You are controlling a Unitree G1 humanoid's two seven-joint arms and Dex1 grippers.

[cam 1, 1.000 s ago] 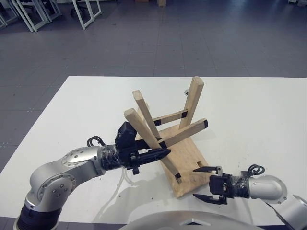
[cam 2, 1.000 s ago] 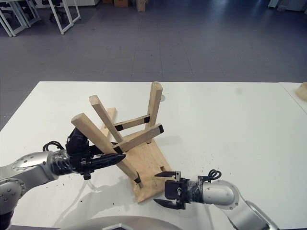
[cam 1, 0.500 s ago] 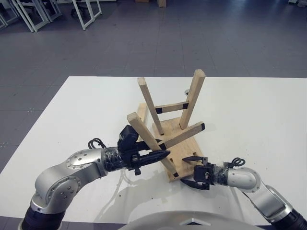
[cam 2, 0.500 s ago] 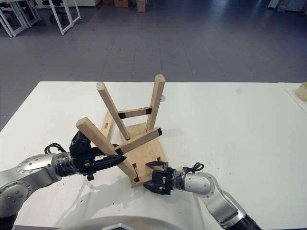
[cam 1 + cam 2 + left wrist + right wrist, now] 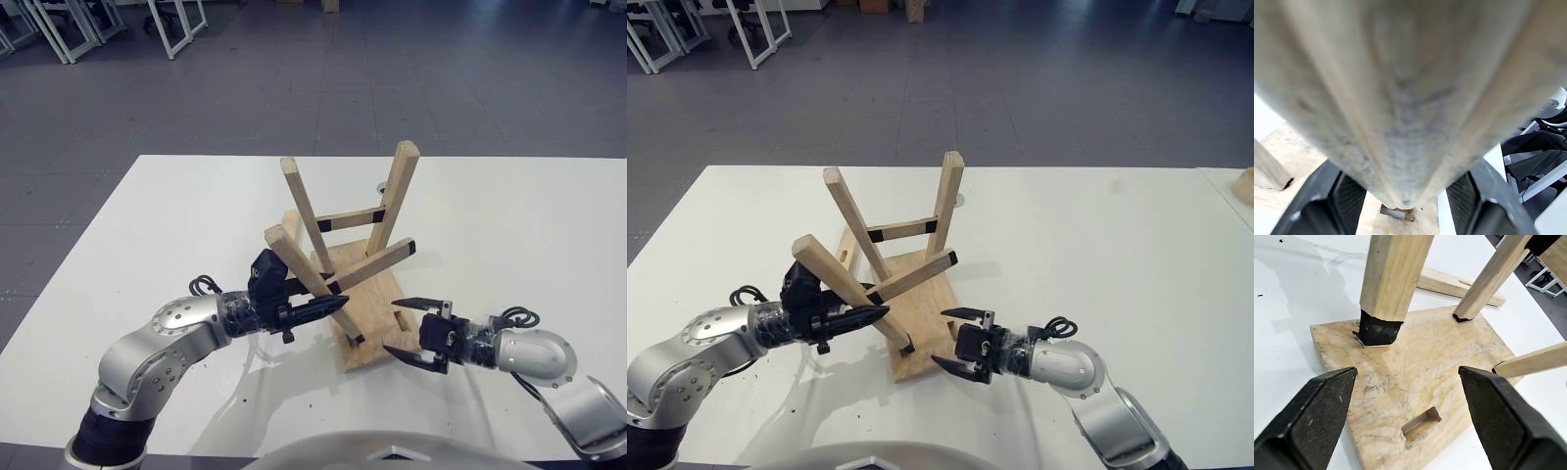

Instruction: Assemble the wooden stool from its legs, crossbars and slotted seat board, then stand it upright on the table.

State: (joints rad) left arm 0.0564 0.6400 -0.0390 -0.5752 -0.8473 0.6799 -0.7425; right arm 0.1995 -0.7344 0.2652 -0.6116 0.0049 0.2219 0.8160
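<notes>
The stool lies upside down, its slotted seat board (image 5: 372, 328) tilted on the white table (image 5: 176, 215). Two far legs (image 5: 396, 196) stand up from it, joined by a crossbar (image 5: 348, 217). My left gripper (image 5: 321, 309) is shut on the tilted near leg (image 5: 294, 259), which carries a second crossbar (image 5: 377, 264); in the left wrist view that leg (image 5: 1400, 98) sits between the fingers (image 5: 1327, 196). My right gripper (image 5: 394, 327) is open beside the board's near right edge. Its wrist view looks at the board (image 5: 1425, 362), the leg's black-tipped foot (image 5: 1378, 328) and an open slot (image 5: 1421, 421).
A loose wooden piece (image 5: 848, 257) lies flat on the table behind the board's left side. A small round metal thing (image 5: 380, 188) sits behind the far right leg. The table's near edge is close under both arms. Bare table spreads to the right.
The stool is still leaning over. My right gripper touched the board's near corner, then drew back right.
</notes>
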